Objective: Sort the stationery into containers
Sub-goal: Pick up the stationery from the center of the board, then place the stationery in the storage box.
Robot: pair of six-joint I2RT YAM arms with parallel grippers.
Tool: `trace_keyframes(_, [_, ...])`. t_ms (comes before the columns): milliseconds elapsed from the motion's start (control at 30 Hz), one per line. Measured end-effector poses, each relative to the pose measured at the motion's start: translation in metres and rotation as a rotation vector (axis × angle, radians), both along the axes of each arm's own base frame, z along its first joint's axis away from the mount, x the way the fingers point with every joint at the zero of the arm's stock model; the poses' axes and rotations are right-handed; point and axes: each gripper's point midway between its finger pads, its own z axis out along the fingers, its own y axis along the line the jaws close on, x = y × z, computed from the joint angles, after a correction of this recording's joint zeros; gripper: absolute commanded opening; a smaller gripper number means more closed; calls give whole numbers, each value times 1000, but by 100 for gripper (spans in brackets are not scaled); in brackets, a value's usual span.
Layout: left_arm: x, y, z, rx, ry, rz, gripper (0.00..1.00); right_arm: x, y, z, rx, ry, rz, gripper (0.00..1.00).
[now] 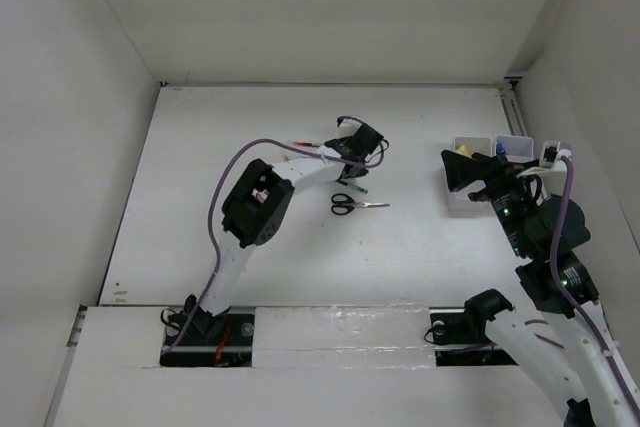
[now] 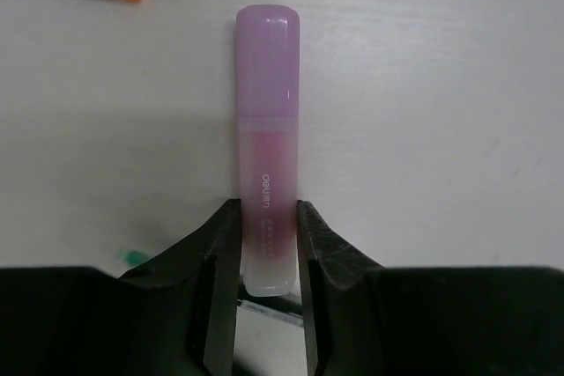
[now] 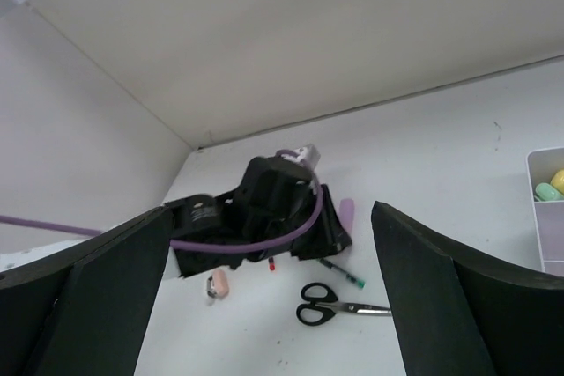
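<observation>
Now clamping the pink marker (image 2: pixel 266 85) with the left gripper (image 2: pixel 267 217), fingers pressed on both sides of its pale end. Held just over the desk (image 1: pixel 250 117), about mid-width and nearer the far edge. Just beside it, toward the near edge: scissors (image 1: pixel 355 205). Holding the right gripper (image 3: pixel 270 210) wide open with nothing between, close to the containers (image 1: pixel 513 139) by the far right corner, yellow and green markers (image 3: pixel 553 185) inside one.
</observation>
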Motion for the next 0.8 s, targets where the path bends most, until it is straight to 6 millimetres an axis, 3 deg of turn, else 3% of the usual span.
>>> trace_keyframes(100, [-27,24,4,28,-1,-55,0,2,-2,-3,13,15,-15,100])
trace_keyframes(167, [-36,28,15,32,-31,-97,0,2,-4,-2,29,16,-29,100])
trace_keyframes(333, [-55,12,66,-29,-191,-224,0,8,-4,-4,50,28,-44,100])
trace_keyframes(500, [-66,-6,125,-133,-341,-318,0,35,14,-21,33,85,-4,100])
trace_keyframes(633, [-90,-7,146,-165,-418,-412,0,56,26,-46,17,150,48,99])
trace_keyframes(800, [-131,-28,172,-230,-487,-559,0,69,33,-62,38,183,102,97])
